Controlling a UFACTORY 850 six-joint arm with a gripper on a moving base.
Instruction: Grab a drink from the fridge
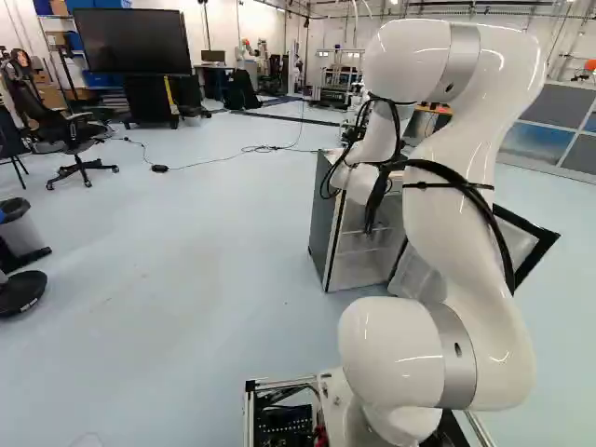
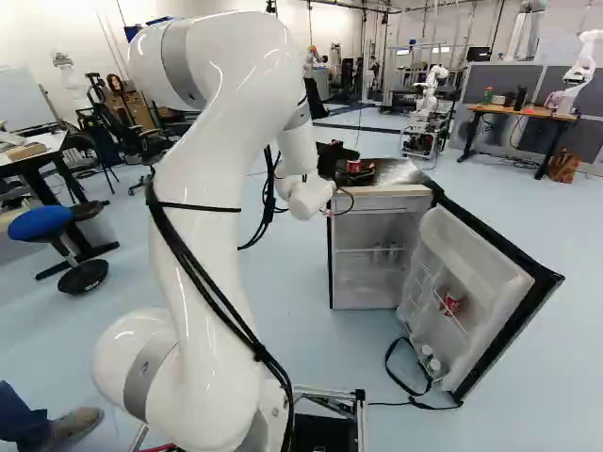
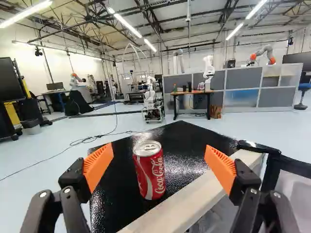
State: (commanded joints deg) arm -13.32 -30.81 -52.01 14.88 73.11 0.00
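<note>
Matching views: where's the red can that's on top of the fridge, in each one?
Left base view: can not visible; the arm hides part of the fridge.
Right base view: can above the middle, on the fridge top, just right of the arm's end.
Wrist view: upright on the black top, between the sides of the open pincer.
Shared landmark: the fridge.

On the boxy, grey-sided fridge (image 1: 321, 209) stands a red cylindrical metal can (image 3: 150, 172); in the fridge's black-edged, white plastic door (image 2: 504, 282) sits another red can (image 2: 452, 302); well behind the fridge stands a brown-topped rectangular desk (image 2: 524, 112).
</note>
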